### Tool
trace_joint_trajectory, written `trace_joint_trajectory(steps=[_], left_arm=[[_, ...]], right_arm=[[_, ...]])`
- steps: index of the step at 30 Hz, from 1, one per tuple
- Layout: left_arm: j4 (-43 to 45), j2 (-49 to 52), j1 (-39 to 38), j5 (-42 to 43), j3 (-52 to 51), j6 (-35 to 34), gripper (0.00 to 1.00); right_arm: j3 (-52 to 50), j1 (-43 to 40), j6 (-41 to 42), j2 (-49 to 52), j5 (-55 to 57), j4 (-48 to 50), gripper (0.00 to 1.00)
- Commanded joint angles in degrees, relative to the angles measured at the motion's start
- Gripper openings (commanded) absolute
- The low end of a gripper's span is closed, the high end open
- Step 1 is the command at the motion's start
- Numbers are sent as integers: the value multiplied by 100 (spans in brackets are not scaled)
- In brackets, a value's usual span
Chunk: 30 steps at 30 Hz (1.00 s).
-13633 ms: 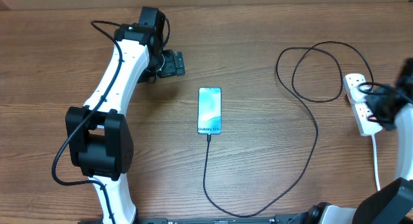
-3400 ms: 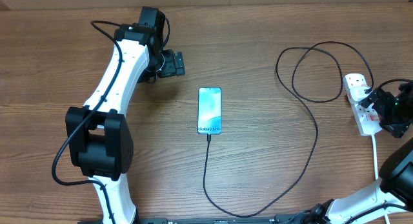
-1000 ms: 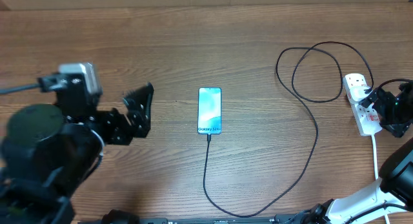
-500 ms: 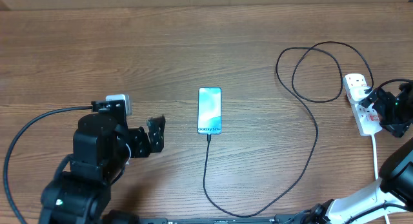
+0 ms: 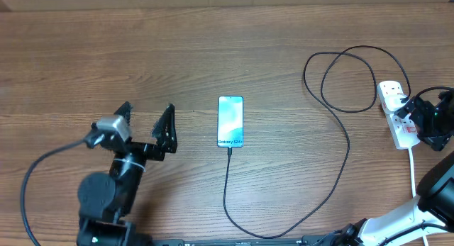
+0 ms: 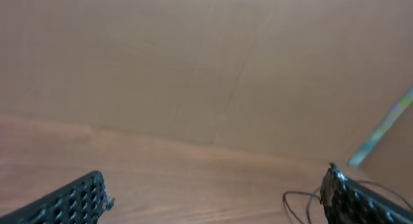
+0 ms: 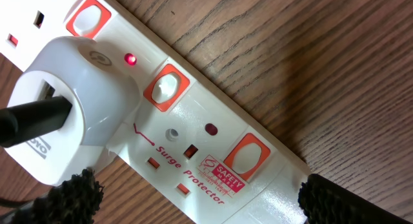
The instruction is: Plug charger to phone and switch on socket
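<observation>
The phone (image 5: 230, 121) lies flat mid-table with its blue screen up. The charger (image 5: 347, 143), a thin black cable, meets the phone's near edge, curves round the front of the table, loops and runs to the socket (image 5: 396, 111) at the right edge. My right gripper (image 5: 414, 124) is open just over the socket. In the right wrist view its fingertips (image 7: 72, 195) straddle the socket (image 7: 193, 127), where a small red light (image 7: 131, 59) glows beside a white adapter (image 7: 71, 108). My left gripper (image 5: 148, 106) is open and empty, left of the phone.
A thick white cord (image 5: 413, 176) leaves the socket toward the front right. The left wrist view shows my left gripper (image 6: 213, 199) above bare wood, with a brown cardboard wall (image 6: 206, 69) at the table's far side and a bit of the charger's loop (image 6: 298, 201) low right.
My left arm has pulled back to the front left, its open gripper now pointing away from me. The right arm has come down and its gripper has opened; the phone and cable have not moved.
</observation>
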Motion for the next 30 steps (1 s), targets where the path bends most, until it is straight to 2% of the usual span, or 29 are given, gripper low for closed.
trace_joint_trajectory(steps=[1,5,19,30], left_arm=[[444,-442,170,243,-608,68,100],[868,-879,262,304,-1169,66,100],[1187,-1941,437,282,-2420,46,99],[551,-2461,577,245,-2555,160,99]], right_arm=[[79,33,-24,-186,-7,39,100],[79,33,-24,-186,-7,39,100],[79,33,-24,-186,-7,39,100],[79,33,-24,-186,-7,39,100]])
